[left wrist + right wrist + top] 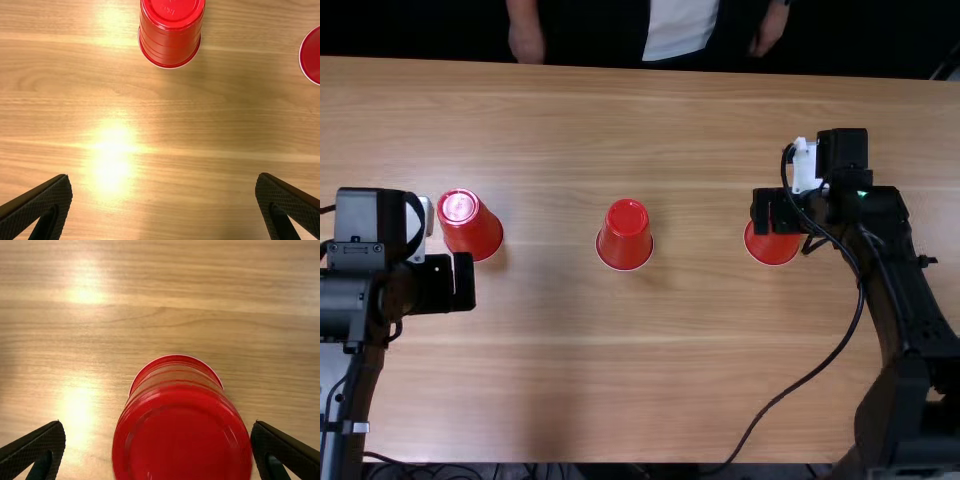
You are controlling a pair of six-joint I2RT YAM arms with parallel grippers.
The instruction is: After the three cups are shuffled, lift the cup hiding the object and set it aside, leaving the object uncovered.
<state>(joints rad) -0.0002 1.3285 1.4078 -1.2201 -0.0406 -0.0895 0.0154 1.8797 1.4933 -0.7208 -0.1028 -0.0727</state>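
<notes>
On the wooden table point(640, 110) the left cup point(470, 222), middle cup point(625, 235) and right cup point(182, 440) are standing upside down, none lifted yet, while the right gripper point(157, 426) is hanging wide open around the right cup and the left gripper point(162, 177) is hanging open near the left cup.

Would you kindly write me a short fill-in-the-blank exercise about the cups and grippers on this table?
1. The left cup, middle cup and right cup are all ____ in colour.
2. Every cup rests with its mouth facing ____.
3. The right gripper, fingers open, straddles the cup on the ____.
4. The left gripper is not shut but ____.
Missing words: red; down; right; open.
</notes>
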